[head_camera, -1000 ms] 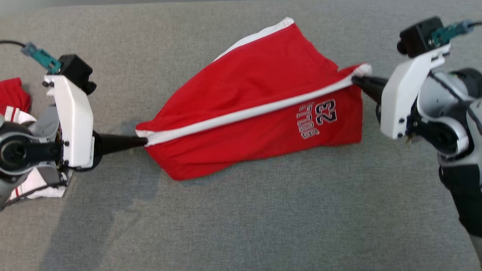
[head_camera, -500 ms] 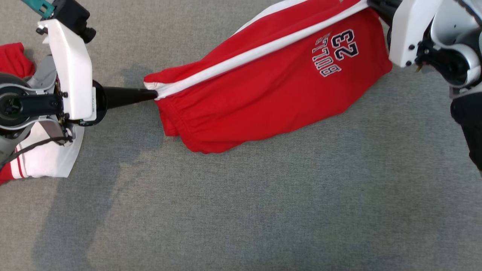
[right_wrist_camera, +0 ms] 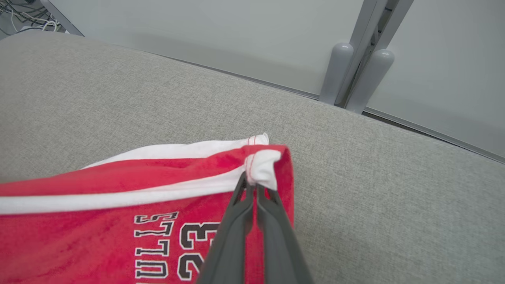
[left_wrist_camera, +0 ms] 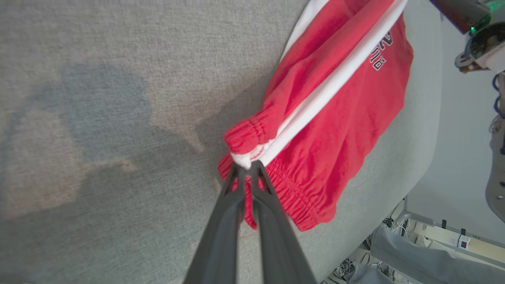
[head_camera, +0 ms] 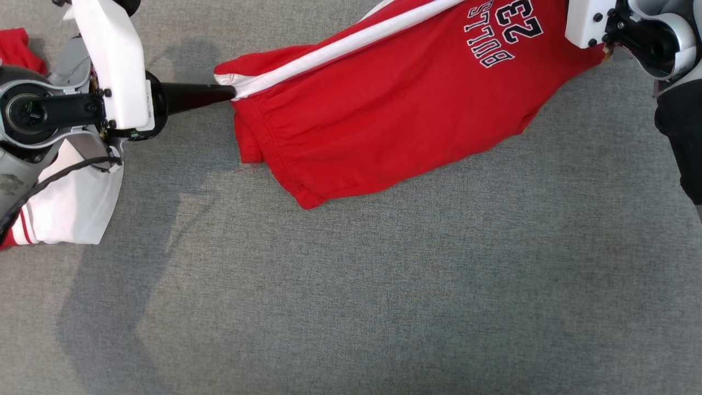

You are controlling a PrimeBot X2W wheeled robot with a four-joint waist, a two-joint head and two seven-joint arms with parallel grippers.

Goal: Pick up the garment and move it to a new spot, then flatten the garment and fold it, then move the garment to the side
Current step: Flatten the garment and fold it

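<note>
Grey cloth surface fills the work area, with a pale wall and two grey metal posts behind its far edge in the right wrist view. Garment is a pair of red shorts with a white side stripe and a "BULLS 23" print. It sits at the top centre of the head view, stretched between the two arms and sagging below the stripe. Left gripper points toward the garment from the left. Its fingers are pressed together, pinching the stripe end at the gathered elastic waistband, as the left wrist view shows close up. Right gripper has its fingers closed on the white stripe at the leg hem, beside the print. The right wrist housing is at the top right corner of the head view. The garment's lowest corner hangs toward the surface near centre, and it cannot be told whether it touches. A shadow falls on the cloth under the left arm. White-and-red clothing lies on the surface at the left edge, partly under the left arm and well apart from the held garment.
</note>
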